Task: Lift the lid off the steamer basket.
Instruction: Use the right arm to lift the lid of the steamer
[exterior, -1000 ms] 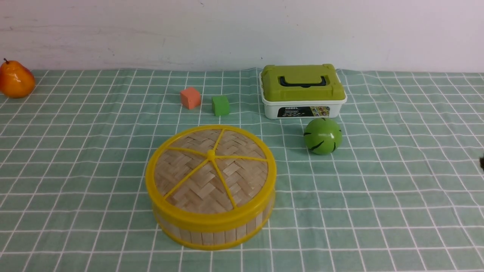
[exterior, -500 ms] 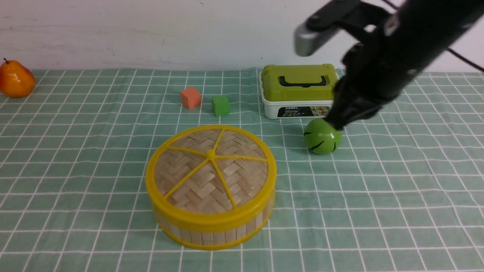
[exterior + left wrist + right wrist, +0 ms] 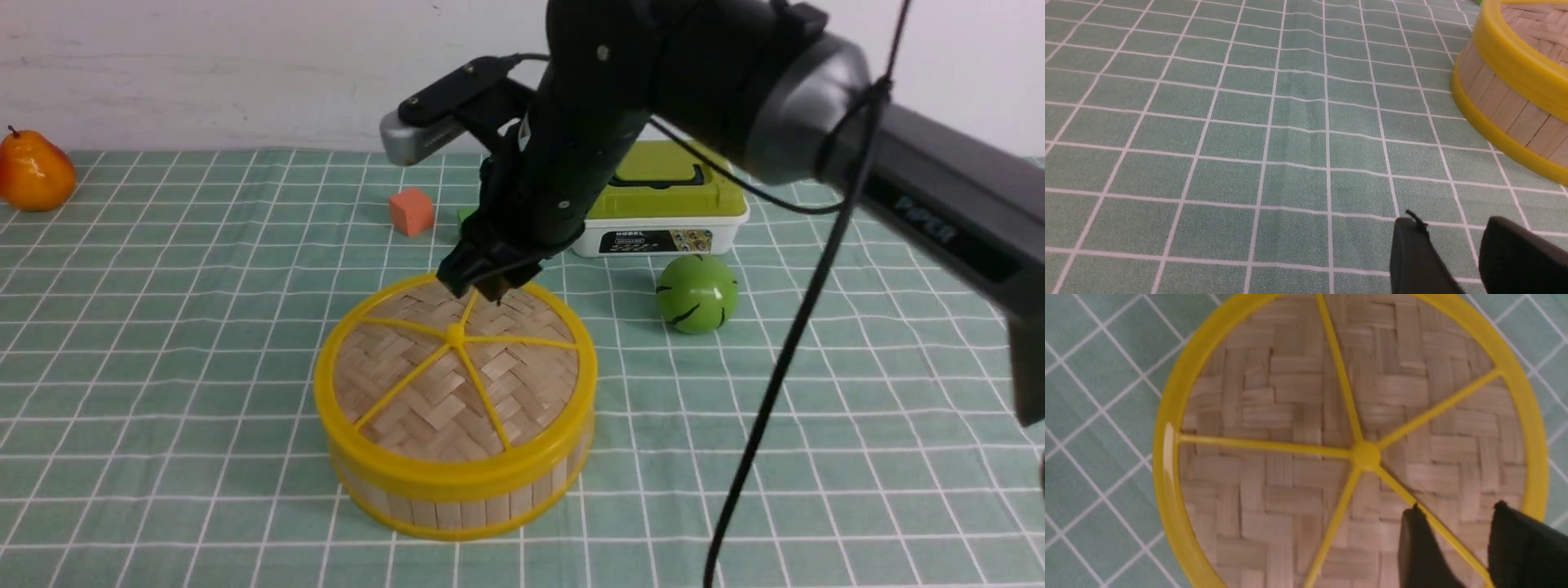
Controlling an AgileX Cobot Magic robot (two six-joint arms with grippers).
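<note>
- We see the lid [image 3: 424,392] seated on the steamer basket [image 3: 457,508] at mid-desk [image 3: 163,367]: woven bamboo, yellow rim and spokes, pale slat walls.
- Our right claw [image 3: 482,287] hangs over the lid's 12 o'clock edge, prongs apart, empty.
- The left claw [image 3: 1451,220], also parted, is low over the cloth.
- Open cloth lies at 9 o'clock and a glossy green ball [image 3: 696,294] at 2.

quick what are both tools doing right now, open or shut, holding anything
Left tool: open, holding nothing.
Right tool: open, holding nothing, poised over the round woven bamboo lid with yellow rim.
</note>
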